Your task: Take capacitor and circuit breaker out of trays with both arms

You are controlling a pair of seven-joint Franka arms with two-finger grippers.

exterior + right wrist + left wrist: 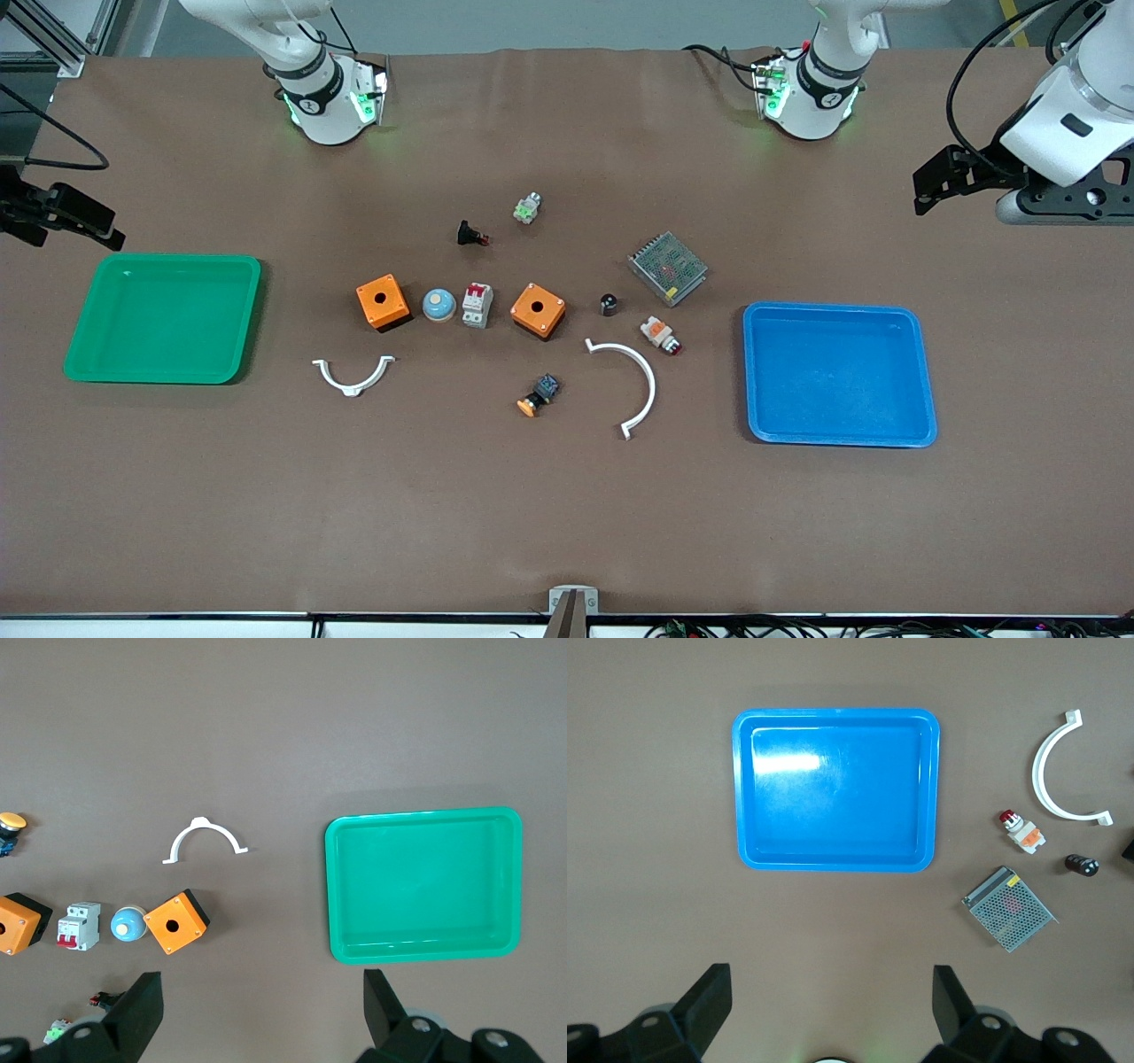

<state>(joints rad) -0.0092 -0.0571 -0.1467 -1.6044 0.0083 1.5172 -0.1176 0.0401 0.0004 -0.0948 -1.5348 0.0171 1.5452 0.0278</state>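
Note:
The capacitor [609,304], a tiny black cylinder with a silvery end, lies on the table between an orange box [538,310] and the blue tray [833,307]; it also shows in the left wrist view [1081,865]. The breaker [477,305], a white-grey block with red levers, stands between the two orange boxes and shows in the right wrist view [79,927]. My left gripper [939,186] [831,979] is open and empty, high up at the left arm's end of the table. My right gripper [58,221] [261,979] is open and empty, high up at the right arm's end.
A green tray [177,259] lies toward the right arm's end. Around the middle lie a second orange box [383,302], a blue dome [438,305], two white curved brackets [354,377] [636,385], a mesh-covered box [667,267] and several push-button parts.

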